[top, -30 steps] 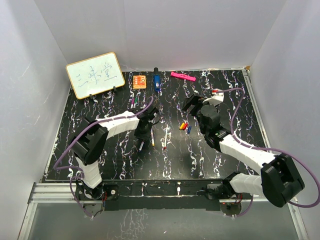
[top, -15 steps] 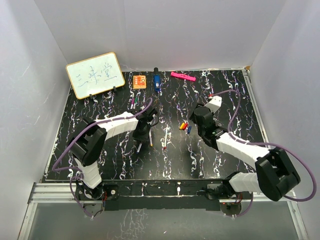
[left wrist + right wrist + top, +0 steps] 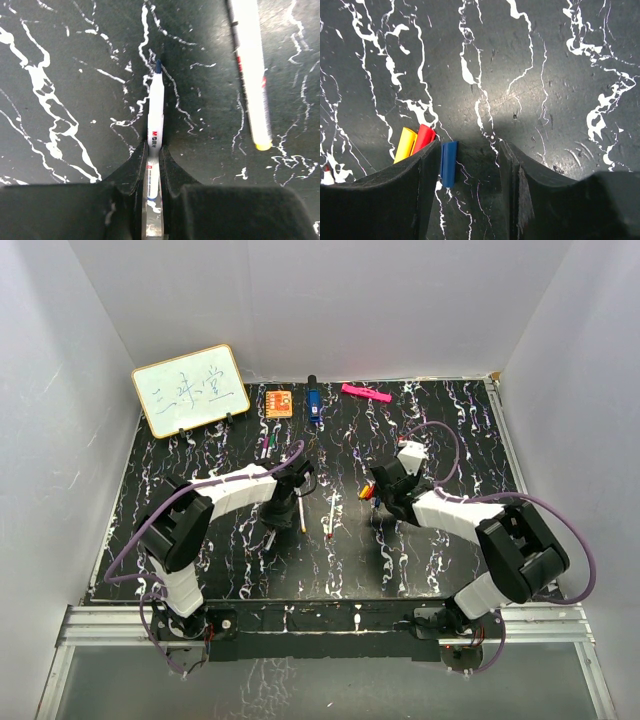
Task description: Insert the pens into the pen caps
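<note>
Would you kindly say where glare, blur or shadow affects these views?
Top external view: soft arm shadows on the black marbled table. Left wrist view: the white-barrelled pen in the left pincer is sharp; the loose yellow-ended pen looks washed out. Right wrist view: pale sheen mid-frame; blue plastic cap crisp.

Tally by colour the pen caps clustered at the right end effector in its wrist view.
yellow pen cap: 1
red pen cap: 1
blue pen cap: 1
Total: 3
</note>
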### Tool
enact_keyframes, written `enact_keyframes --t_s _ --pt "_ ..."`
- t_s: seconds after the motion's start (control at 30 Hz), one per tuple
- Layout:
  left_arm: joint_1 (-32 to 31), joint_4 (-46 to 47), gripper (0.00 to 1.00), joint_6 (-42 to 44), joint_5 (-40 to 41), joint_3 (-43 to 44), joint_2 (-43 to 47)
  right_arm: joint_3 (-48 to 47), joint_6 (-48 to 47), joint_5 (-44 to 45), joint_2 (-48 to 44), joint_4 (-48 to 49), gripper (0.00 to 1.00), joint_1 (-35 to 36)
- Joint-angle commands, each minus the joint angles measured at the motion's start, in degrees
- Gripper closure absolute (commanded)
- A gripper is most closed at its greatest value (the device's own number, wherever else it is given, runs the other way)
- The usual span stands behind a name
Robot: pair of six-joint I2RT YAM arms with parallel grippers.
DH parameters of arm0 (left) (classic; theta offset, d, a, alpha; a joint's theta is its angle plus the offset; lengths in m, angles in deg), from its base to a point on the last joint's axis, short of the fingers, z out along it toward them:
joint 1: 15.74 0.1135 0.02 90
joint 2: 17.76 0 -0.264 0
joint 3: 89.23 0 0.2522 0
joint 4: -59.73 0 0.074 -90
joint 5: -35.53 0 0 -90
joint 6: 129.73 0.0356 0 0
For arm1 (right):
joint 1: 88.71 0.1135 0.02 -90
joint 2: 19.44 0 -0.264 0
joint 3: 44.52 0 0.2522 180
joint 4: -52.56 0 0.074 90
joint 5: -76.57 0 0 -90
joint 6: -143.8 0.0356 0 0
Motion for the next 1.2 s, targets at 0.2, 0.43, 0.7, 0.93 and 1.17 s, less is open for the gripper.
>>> enact_keyframes --t_s 0.2,0.43,0.7,0.93,1.17 --pt "0.0 -5.2 1.0 1.1 3.8 4.7 6.5 -3.3 2.4 -2.6 1.6 -1.7 0.53 -0.3" --pt "0.3 -6.7 1.0 2.0 4.9 6.9 7.2 -4.5 2.6 -4.4 3.2 -2.6 0.56 -0.3" --pt "0.6 -5.9 1.0 2.0 3.9 7.9 8.1 -5.6 2.8 -5.0 5.3 -3.6 0.57 -0.3" --pt "0.9 -4.9 1.0 2.4 2.6 8.8 8.9 -6.5 3.0 -5.2 6.8 -4.4 0.59 -0.3" --pt "1.2 -4.2 1.0 2.5 2.0 9.0 9.2 -7.3 3.0 -5.2 8.4 -5.7 0.6 -0.2"
